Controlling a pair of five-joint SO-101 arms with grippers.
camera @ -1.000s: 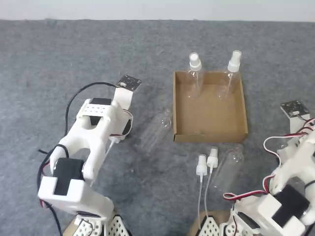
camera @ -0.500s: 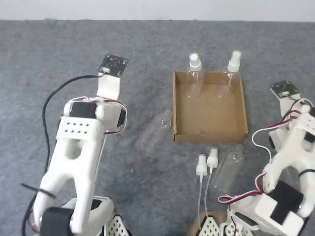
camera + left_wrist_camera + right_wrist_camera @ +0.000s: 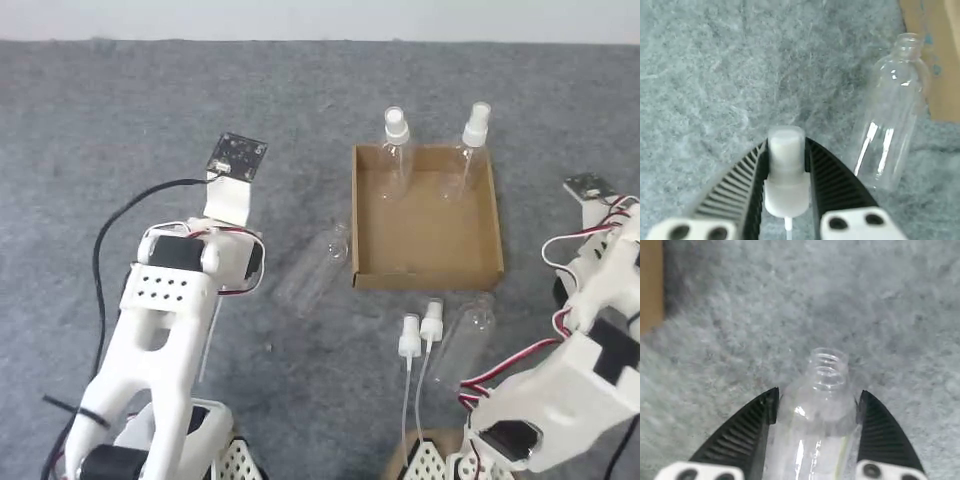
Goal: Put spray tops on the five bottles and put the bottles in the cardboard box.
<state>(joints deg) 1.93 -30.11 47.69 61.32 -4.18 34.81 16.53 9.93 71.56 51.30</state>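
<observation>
While clamping spray top (image 3: 785, 172) in left end effector (image 3: 785, 145), closing right end effector (image 3: 817, 394) on uncapped bottle beside cardboard box (image 3: 425, 276); probably joining next

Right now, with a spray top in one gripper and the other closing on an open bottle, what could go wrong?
The left gripper pinches the spray top by its narrow head, so it may twist when pressed onto a neck. The right gripper is closing on the round open bottle; it might slip under that push. The loose bottle lying near the cardboard box could roll if bumped.
</observation>
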